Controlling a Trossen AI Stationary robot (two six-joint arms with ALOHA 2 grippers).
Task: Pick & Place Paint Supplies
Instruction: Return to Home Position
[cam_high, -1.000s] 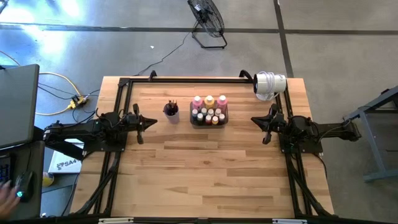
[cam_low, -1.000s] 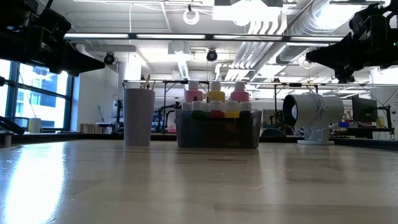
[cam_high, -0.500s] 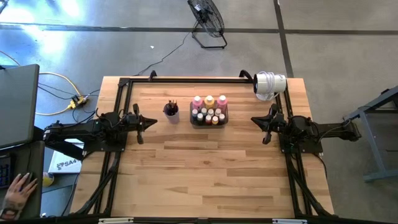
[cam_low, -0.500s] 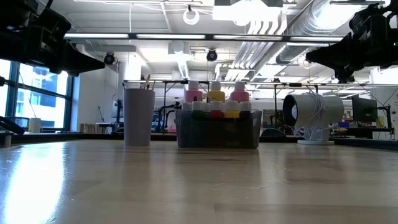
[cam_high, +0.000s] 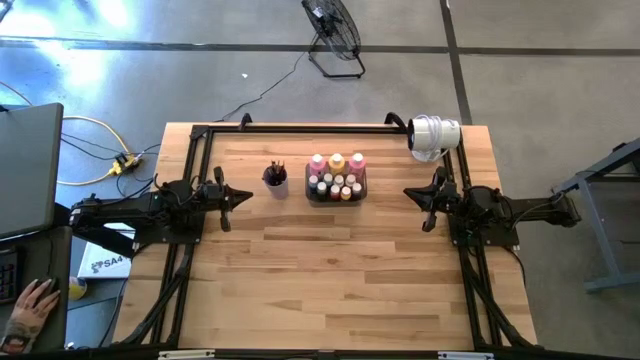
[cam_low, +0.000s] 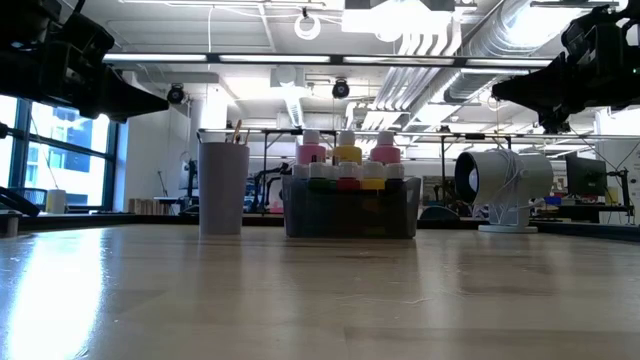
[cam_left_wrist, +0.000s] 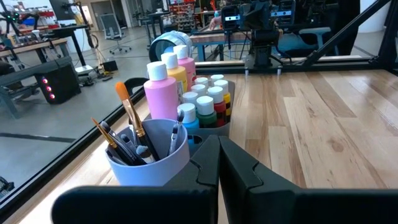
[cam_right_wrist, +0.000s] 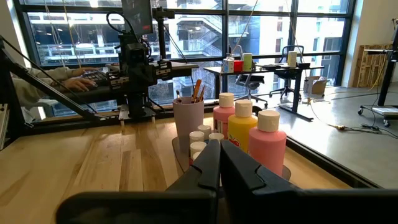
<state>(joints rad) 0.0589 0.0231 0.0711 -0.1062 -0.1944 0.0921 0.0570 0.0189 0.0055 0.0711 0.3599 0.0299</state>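
My left end effector (cam_high: 246, 197) sits closed and empty at the left side of the counter (cam_high: 330, 290), raised off the wood. Its fingers (cam_left_wrist: 208, 165) are pressed together with only a seam between them. It points right at the purple cup (cam_high: 275, 184), which stands a little apart from it. The right end effector (cam_high: 409, 192) mirrors it at the right side, likewise closed on nothing and pointing left at the dark grey tray (cam_high: 336, 197).

The paintbrushes (cam_left_wrist: 127, 134) stand in the cup, leaning against its wall. The paint bottles (cam_high: 337, 176) are in the tray, just right of the cup and not touching it. Three taller ones, pink, yellow-orange and pink, make the far row, and the small white-capped ones sit on the near side.

The counter is pale planked wood with black frame rails (cam_high: 300, 127) along its left, far and right edges. A white drum-shaped unit (cam_high: 434, 136) stands at the far right corner.

Around it I see grey concrete floor. A floor fan (cam_high: 335, 35) stands beyond the far edge and a yellow cable (cam_high: 95, 150) lies off to the left. A person's hand (cam_high: 33, 303) rests at the near left. From counter height the room is an open workshop with bright strip lights, white ducts (cam_low: 450, 40) overhead and windows (cam_low: 40, 160) at the left.
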